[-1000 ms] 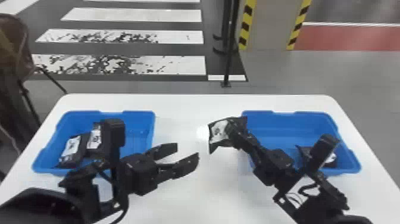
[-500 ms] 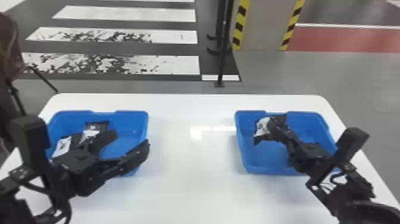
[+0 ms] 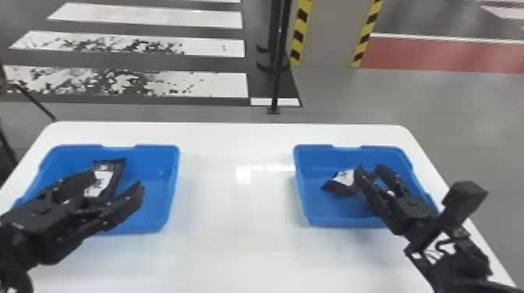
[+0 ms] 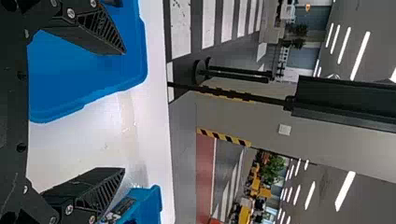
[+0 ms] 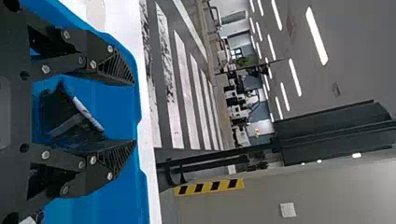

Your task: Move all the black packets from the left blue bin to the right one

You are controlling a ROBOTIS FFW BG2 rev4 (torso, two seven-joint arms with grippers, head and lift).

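Observation:
In the head view my left gripper (image 3: pixel 117 185) is over the left blue bin (image 3: pixel 171 189), fingers spread beside a black packet (image 3: pixel 104 181) with a white label. My right gripper (image 3: pixel 372 171) is at the right blue bin (image 3: pixel 303 191); another black packet (image 3: pixel 343 183) is by its left finger. The left wrist view has the left gripper (image 4: pixel 123 111) wide apart, nothing between its fingertips. In the right wrist view the right gripper (image 5: pixel 134 113) is open, with a black packet (image 5: pixel 70 116) seen between its fingers over blue plastic; whether it touches them I cannot tell.
A white table (image 3: pixel 234 218) separates the two bins. Behind its far edge stands a thin black post (image 3: pixel 277 78). One more labelled packet (image 5: pixel 30 219) appears at a corner of the right wrist view.
My right gripper has moved right from the table's middle to the right bin and opened from its packet. My left gripper has moved left, over the left bin. The head view has shifted slightly.

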